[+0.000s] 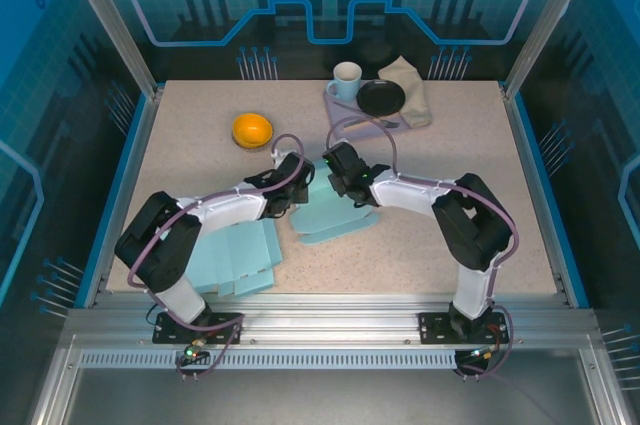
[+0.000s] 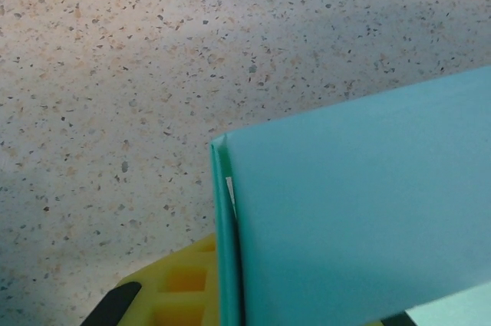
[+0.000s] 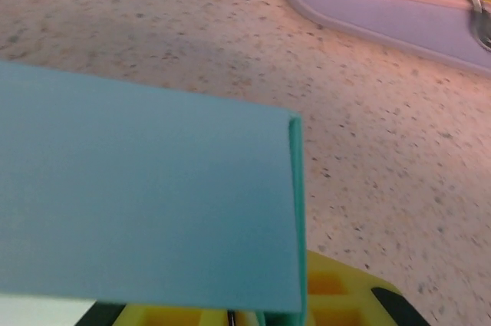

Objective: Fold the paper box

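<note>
left gripper (image 1: 302,191) is clamped on the left edge of the paper box (image 1: 340,220). right gripper (image 1: 340,185) straddles its right edge; whether it grips cannot be determined.

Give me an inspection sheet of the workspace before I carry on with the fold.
Surface: speckled table, no spills seen.
Job's things: paper box part-folded at the centre, between the arms; spare blue sheets beside the left arm.
Clutter: orange round item; mug, black plate, cloth and lilac tray grouped at the far edge.
Grippers: left gripper shut on the box's folded edge; right gripper at the opposite edge, grip cannot be told.
Cables: purple cables loop above both wrists, no snag seen.
Surroundings: blue panelled enclosure with a metal frame; nothing seen out of place.
</note>
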Controlling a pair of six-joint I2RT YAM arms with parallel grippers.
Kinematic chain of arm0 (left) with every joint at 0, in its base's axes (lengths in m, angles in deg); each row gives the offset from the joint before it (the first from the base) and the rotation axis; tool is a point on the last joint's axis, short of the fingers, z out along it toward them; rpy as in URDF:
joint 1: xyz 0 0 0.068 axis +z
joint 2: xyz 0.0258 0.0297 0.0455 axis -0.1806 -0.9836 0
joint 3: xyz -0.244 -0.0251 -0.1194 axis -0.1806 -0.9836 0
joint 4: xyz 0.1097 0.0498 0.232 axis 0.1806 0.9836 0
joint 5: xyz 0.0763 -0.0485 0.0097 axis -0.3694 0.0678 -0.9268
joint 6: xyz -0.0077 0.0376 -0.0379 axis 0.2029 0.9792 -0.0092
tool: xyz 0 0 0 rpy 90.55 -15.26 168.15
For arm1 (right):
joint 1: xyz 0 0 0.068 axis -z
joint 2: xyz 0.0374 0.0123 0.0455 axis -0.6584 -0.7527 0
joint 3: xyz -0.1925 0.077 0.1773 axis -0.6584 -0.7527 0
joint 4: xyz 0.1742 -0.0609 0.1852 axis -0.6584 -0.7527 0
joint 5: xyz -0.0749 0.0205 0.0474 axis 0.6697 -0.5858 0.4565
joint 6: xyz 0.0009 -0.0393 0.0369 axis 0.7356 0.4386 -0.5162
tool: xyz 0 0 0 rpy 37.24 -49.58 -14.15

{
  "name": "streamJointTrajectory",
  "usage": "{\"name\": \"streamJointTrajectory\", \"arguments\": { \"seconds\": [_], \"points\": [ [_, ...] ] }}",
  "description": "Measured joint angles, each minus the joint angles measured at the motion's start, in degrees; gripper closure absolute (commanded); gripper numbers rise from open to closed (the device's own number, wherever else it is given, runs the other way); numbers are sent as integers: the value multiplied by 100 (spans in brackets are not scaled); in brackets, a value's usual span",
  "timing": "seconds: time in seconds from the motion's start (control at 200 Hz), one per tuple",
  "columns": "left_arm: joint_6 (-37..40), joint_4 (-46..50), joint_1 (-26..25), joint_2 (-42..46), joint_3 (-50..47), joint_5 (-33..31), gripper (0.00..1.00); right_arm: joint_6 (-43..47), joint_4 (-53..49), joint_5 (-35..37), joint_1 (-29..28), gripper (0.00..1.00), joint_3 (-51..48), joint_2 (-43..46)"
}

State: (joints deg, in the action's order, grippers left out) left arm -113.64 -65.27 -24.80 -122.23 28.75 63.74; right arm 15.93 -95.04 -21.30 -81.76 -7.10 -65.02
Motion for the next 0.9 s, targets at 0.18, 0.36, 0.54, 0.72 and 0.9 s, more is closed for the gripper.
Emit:
{"name": "streamJointTrajectory", "arguments": {
  "seconds": [0.18,0.36,0.54,0.72,0.9],
  "points": [
    [-197,50,-81,-74,153,-22,93,-1040,-920,726,-101,87,540,-254],
    [-249,162,-168,-74,166,-15,93,-1189,-595,595,-70,65,129,-107],
    [-254,345,-166,-74,184,-28,92,-522,863,-649,297,54,-1071,490],
    [-269,452,-160,-74,216,-31,92,-225,1491,-1274,472,55,-1429,568],
    [-273,527,-144,-74,249,-15,92,-181,1585,-1355,503,59,-1370,439]
  ]
}}
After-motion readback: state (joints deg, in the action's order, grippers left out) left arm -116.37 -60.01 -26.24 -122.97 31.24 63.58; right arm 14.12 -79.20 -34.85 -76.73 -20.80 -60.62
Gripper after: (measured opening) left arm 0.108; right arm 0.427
